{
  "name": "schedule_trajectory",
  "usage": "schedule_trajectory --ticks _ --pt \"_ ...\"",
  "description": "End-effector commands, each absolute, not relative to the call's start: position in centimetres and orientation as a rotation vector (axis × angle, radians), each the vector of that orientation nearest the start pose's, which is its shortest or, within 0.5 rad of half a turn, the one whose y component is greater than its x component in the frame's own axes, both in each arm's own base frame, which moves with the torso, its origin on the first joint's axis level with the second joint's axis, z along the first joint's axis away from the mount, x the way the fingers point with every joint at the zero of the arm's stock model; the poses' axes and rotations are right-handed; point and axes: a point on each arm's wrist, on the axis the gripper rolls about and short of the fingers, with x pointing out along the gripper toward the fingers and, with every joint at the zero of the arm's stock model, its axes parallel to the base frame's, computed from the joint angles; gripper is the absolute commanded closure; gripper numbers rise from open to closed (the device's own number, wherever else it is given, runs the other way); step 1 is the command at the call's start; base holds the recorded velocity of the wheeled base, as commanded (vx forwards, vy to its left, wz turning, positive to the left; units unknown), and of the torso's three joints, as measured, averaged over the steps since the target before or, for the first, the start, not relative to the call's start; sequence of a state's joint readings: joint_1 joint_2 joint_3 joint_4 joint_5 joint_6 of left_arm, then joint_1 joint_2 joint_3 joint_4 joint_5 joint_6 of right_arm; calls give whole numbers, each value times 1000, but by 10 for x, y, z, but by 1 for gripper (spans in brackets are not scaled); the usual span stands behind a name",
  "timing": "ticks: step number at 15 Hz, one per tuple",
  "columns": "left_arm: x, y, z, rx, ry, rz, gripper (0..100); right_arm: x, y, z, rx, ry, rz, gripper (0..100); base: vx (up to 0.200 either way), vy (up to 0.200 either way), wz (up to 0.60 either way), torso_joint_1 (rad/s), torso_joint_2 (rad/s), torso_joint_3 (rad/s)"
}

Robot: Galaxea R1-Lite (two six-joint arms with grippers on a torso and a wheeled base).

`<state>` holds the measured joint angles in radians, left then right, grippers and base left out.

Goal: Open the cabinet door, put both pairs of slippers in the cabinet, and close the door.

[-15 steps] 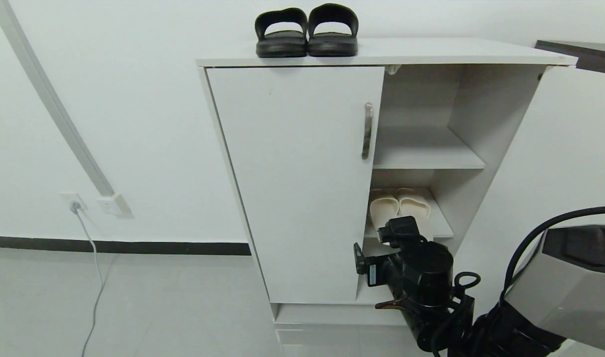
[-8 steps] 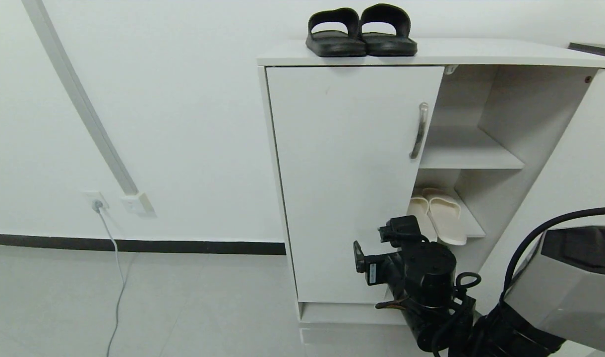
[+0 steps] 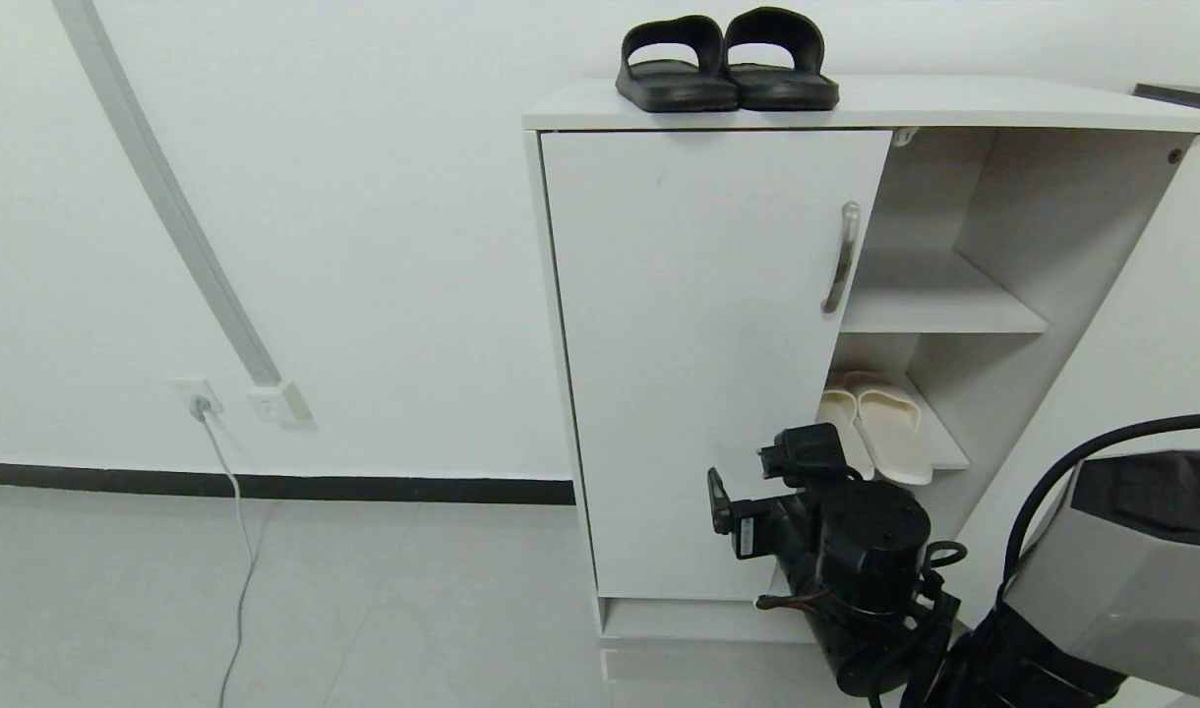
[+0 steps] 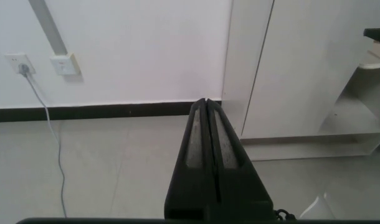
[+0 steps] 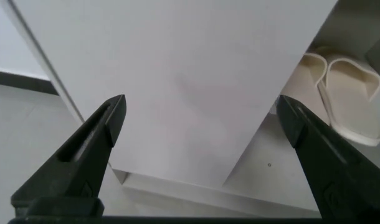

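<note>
A pair of black slippers (image 3: 728,61) stands on top of the white cabinet (image 3: 954,103). The cream slippers (image 3: 880,425) (image 5: 344,87) lie side by side on the lower shelf behind the open right door (image 3: 1141,305). The left door (image 3: 698,364) is closed, its metal handle (image 3: 841,258) at its right edge. My right gripper (image 3: 769,490) (image 5: 200,107) is open and empty, low in front of the closed door's lower right corner, left of the cream slippers. My left gripper (image 4: 205,107) is shut on nothing and hangs above the floor, pointing at the wall beside the cabinet.
The shelf (image 3: 939,317) above the cream slippers is bare. On the wall to the left are a slanted conduit (image 3: 167,197), a socket (image 3: 197,401) with a cable (image 3: 241,580) running down to the grey tiled floor, and a switch (image 3: 280,403). A dark baseboard (image 3: 266,486) runs along the wall.
The whole head picture has shifted, so the camera moved and the cabinet now sits farther right. My right gripper, earlier before the cream slippers, now faces the closed door.
</note>
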<state>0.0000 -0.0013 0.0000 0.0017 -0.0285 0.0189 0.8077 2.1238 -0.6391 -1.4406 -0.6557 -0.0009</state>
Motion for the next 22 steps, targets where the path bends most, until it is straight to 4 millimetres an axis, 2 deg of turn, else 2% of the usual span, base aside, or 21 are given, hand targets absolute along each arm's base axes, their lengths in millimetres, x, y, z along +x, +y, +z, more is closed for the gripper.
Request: schedule_trajectory --ticks 1,7,13,22 --pt "-23 -1 75 18 1 -28 100 248 241 82 -37 36 155 0 0 0 0 0 0 0" --pt "-23 -1 75 18 1 -29 100 248 240 80 -49 27 155 0 0 0 0 0 -19 -18" --pt "-23 -1 75 18 1 -29 100 247 241 79 -52 30 158 0 0 0 0 31 -368 -333" --pt "-23 -1 75 18 1 -29 100 245 242 78 -55 33 165 0 0 0 0 131 -463 -340"
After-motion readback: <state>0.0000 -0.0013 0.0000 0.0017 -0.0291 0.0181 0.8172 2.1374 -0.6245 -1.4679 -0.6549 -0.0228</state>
